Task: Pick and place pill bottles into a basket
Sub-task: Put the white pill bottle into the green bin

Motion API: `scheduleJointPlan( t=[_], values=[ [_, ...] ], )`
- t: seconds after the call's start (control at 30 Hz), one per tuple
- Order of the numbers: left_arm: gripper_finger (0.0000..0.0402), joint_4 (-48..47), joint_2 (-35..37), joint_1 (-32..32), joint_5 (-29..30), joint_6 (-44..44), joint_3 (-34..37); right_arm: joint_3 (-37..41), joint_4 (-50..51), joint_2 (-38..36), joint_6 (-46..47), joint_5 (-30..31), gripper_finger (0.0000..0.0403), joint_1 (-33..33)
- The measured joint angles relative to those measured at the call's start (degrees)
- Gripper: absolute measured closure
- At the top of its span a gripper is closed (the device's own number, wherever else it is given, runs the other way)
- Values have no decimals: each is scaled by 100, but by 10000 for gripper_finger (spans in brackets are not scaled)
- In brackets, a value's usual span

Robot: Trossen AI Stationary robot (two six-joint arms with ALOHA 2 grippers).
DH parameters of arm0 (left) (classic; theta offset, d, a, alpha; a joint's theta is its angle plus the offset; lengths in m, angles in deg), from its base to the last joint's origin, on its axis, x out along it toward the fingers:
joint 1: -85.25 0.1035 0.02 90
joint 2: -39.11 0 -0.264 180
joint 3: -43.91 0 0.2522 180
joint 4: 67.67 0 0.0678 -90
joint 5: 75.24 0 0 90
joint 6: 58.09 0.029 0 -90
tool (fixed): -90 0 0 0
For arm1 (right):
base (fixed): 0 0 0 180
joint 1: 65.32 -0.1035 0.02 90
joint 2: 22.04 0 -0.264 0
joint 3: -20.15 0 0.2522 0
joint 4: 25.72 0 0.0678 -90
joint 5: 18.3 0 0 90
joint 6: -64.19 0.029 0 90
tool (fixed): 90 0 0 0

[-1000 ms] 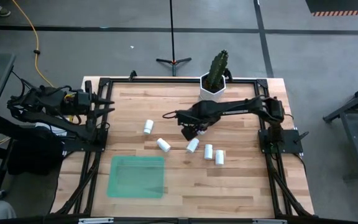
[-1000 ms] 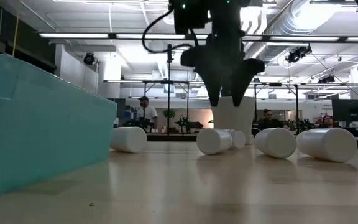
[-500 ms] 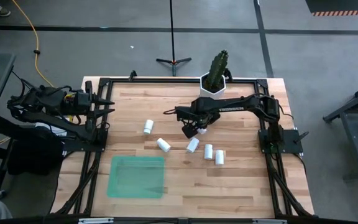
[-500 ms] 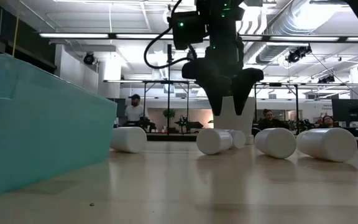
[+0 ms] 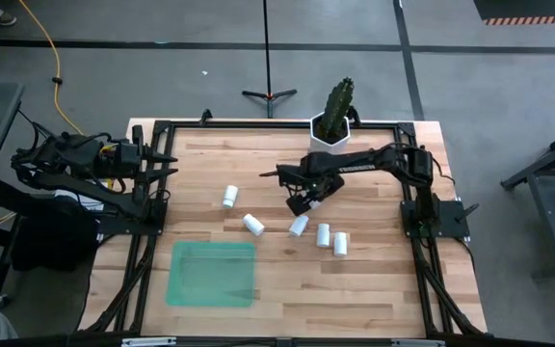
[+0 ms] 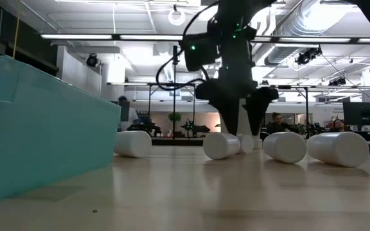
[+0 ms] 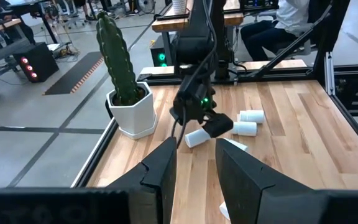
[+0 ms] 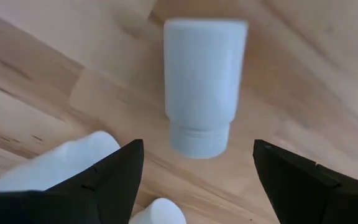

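- Six small white cylindrical pill bottles lie on their sides on the light wooden table (image 5: pixel 374 280): one (image 5: pixel 229 197) toward the left, one (image 5: pixel 253 226) below it, one (image 5: pixel 299 226) in the middle, one beyond it under the right gripper, and two (image 5: pixel 324 234) (image 5: pixel 340 244) just beside each other to the right.
- No label or writing can be read on any bottle; in the right wrist view the nearest one (image 8: pixel 202 84) is plain white with a ridged neck.
- The shallow translucent green rectangular basket (image 5: pixel 212 274) sits near the front of the table, left of centre, close to the nearest bottle, with nothing seen inside.
- The right gripper (image 5: pixel 306 203) hangs low over the table just above the bottle beyond the middle one; its two dark fingers (image 8: pixel 98 180) are spread wide, with the bottle lying between them, and they hold nothing.
- The left gripper (image 7: pixel 194 168) waits at the left edge of the table, its fingers close together and empty.
- A green cactus in a white hexagonal pot (image 5: pixel 331 130) stands at the far edge of the table.
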Motion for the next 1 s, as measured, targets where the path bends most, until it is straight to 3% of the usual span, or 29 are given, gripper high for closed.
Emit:
scheduleJointPlan(
  t=[0.3,1.0],
  values=[
    [254,0,2,0,6,0,0,369,-787,0,-183,-167,110,32],
    [254,2,2,-2,12,0,-2,470,-1076,0,-603,-204,110,186]
  ],
)
